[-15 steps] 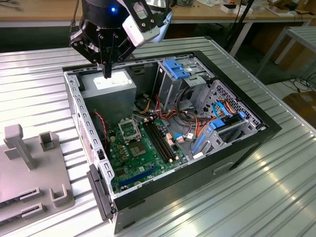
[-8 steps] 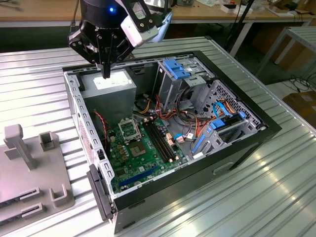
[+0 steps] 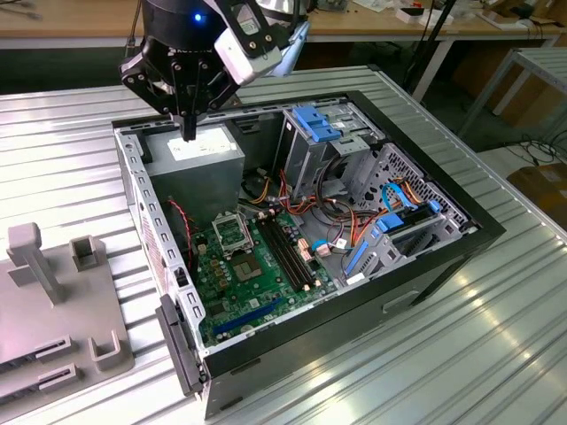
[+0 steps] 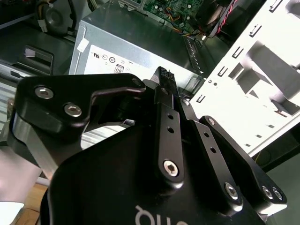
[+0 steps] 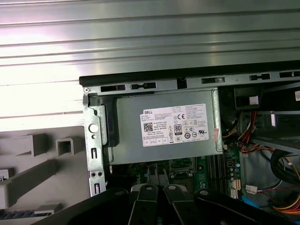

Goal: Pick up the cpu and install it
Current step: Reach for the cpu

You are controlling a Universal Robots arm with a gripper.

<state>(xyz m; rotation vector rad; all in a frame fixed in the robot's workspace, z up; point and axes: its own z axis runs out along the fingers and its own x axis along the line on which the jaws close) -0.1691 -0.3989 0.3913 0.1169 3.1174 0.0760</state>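
— Gripper [image 4: 163,77] is right up close in the second wrist view. Fingertips look pressed together, and nothing's pinched between them. So where's the cpu?

— Honestly can't tell from these. The socket [image 3: 232,232] on the green motherboard [image 3: 244,283] shows its metal frame and a dark centre. In the exterior view the pincer tip hangs right at the top of the grey power supply [image 3: 197,164], in a corner of the open PC case [image 3: 469,228]. A grey fixture [image 3: 53,328] sits on the ribbed metal table [image 3: 425,354], to the exterior view's left of the case.
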